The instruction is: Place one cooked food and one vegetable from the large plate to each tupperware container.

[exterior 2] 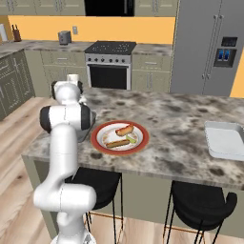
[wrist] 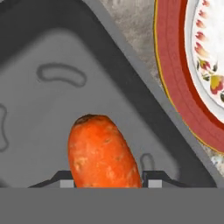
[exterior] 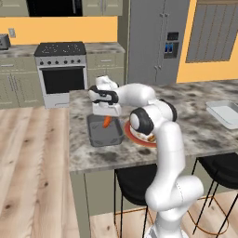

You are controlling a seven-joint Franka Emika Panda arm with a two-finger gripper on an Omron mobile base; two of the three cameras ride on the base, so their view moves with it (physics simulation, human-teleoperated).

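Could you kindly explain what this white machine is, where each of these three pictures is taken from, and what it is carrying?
It is a white robot arm on a driving base, at a speckled stone kitchen counter. Two pictures come from cameras behind the arm, left and right; the third looks along its hand. The hand grips an orange carrot over a dark grey rectangular tub. Beside it sits a round white plate with a red-orange rim holding more food, and a pale grey-white tub lies farther along.
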